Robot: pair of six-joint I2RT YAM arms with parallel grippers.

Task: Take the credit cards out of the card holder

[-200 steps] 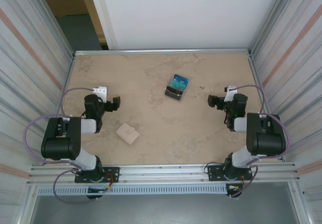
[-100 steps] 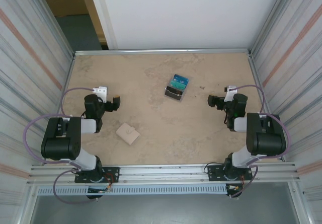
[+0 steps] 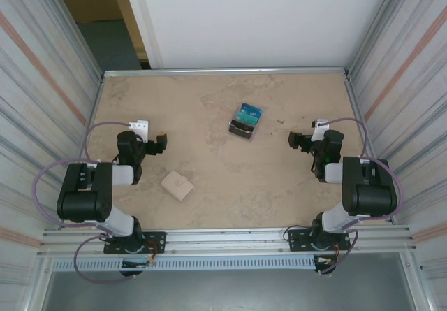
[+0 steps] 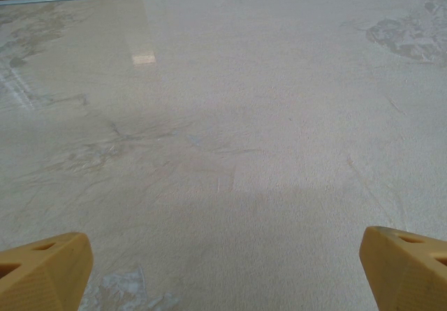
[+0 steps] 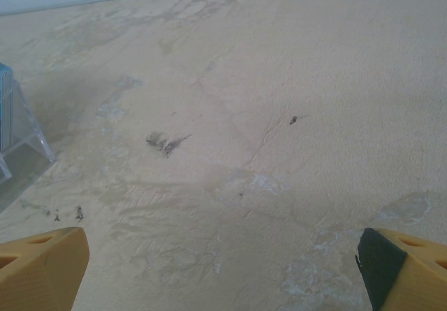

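At mid-table, credit cards (image 3: 245,120) lie piled well apart from the folded card holder (image 3: 177,185): no removal is under way. Left gripper (image 3: 160,143) and right gripper (image 3: 294,140) gape, empty.

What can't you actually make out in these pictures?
- Top view: the card holder lies folded shut; its own cover hides whether cards are inside.
- Top view: the credit cards are too small to count or read.
- Right wrist view: a blue-and-clear object is cut off by the left edge; unidentifiable.
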